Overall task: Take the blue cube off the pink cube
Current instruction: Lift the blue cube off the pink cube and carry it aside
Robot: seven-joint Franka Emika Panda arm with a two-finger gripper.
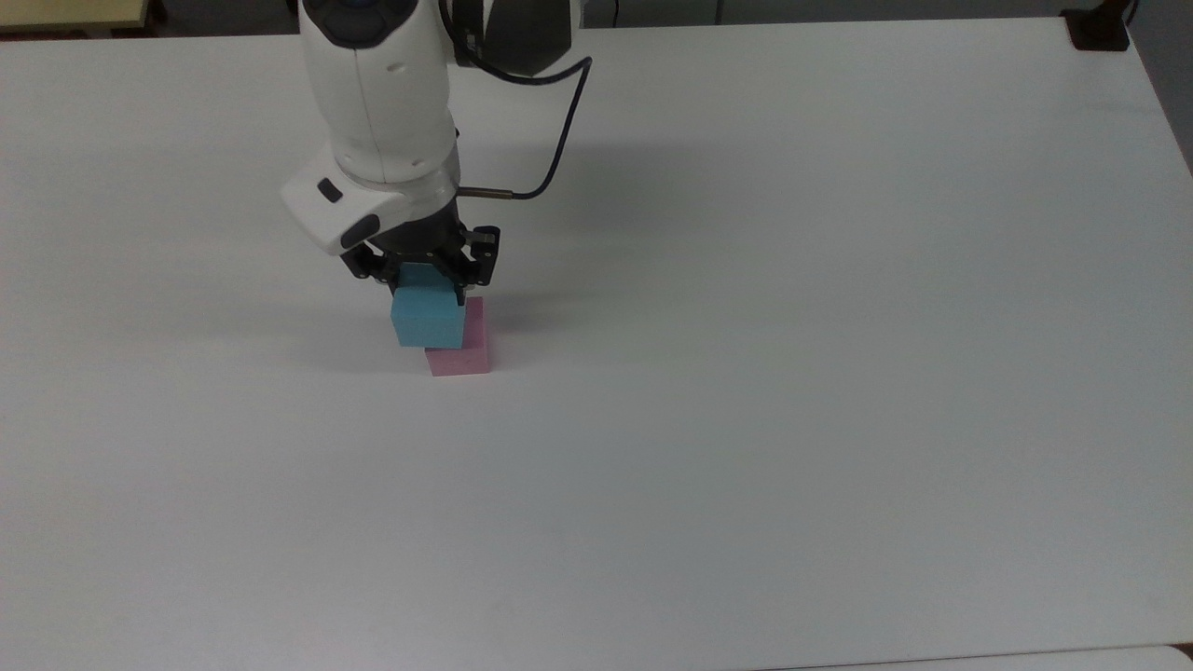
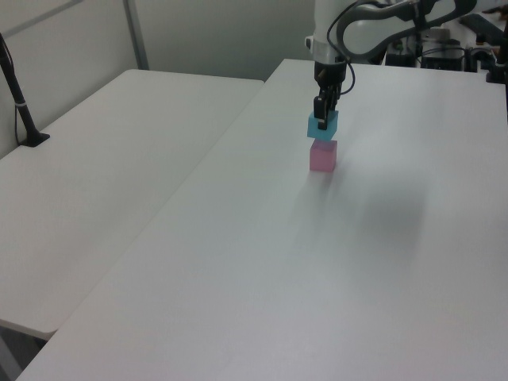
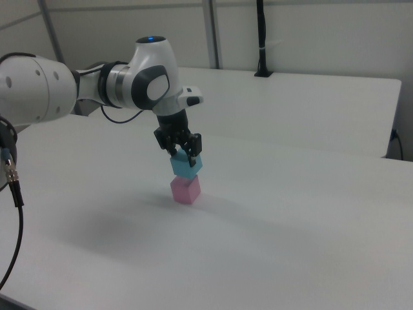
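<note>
Because the task required separating the two blocks, the gripper (image 1: 427,277) was clamped on the blue cube (image 1: 428,318) from above, one finger on each of two opposite side faces. This top-down grasp left the cube's underside free, so that it could clear the block beneath without dragging it.

The blue cube hung in the air, apart from the pink cube (image 2: 323,156); in the left view a thin gap separated them, and the right view confirmed the clearance. It was offset toward the top view's left, so that part of the pink cube's upper face was exposed.

The pink cube rested flat on the white table (image 1: 792,419), upright and apparently undisturbed, which suggests the lift was clean.

As a judgement, the removal was largely complete; what remained was to carry the blue cube sideways and set it down on bare table well apart from the pink cube. The main risk was clipping the pink cube during a low sideways move.
</note>
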